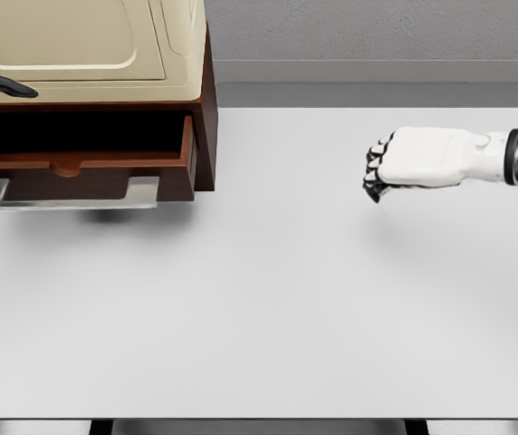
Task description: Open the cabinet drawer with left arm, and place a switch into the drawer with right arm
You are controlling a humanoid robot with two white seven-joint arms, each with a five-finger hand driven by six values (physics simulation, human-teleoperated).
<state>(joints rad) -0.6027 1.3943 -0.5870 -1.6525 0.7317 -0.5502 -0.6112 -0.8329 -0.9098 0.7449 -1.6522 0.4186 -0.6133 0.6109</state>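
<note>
A brown wooden cabinet [203, 118] with a cream top stands at the table's far left. Its drawer [87, 165] is pulled out toward me, and the dark inside shows nothing that I can make out. Only small dark parts of my left hand [1, 86] show at the picture's left edge, beside the cabinet and by the drawer front. My right hand [381, 168] hovers over the table's right side, far from the drawer, with its fingers curled and nothing visible in them. No switch is in view.
A grey flat panel [78, 194] juts out below the drawer front and casts a shadow on the white table [259, 308]. A grey wall runs behind the table.
</note>
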